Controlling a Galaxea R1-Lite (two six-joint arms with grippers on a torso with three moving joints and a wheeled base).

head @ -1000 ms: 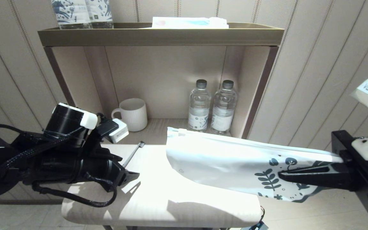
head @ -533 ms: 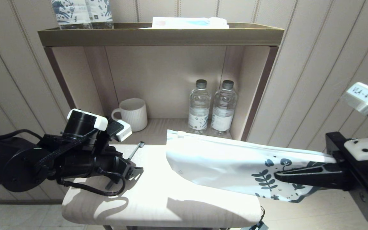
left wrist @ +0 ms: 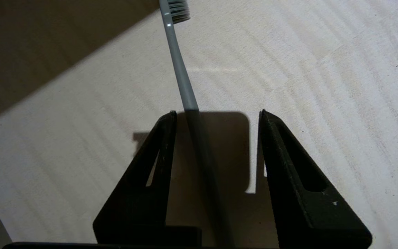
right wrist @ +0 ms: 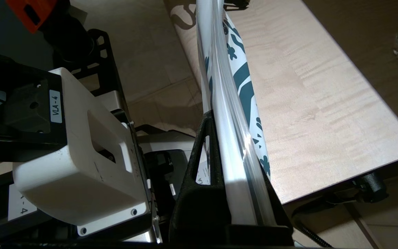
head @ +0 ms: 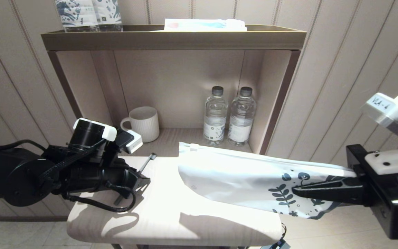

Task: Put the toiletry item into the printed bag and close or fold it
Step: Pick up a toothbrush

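Since a moment ago, your left gripper (left wrist: 216,117) has slid forward over the toothbrush (left wrist: 181,76), and the printed bag (head: 240,176) has drifted a bit to the left. Your toothbrush is thin, grey and smooth, with dark bristles at its far end. It lies flat on the pale table (head: 171,221), near the left back corner. Your left jaws are wide open, one on each side of the handle, not pinching it. Your right gripper (head: 297,189) is clamped tight on the leafy end of the bag. That bag is white, shiny, soft plastic, held up over the table's right side.
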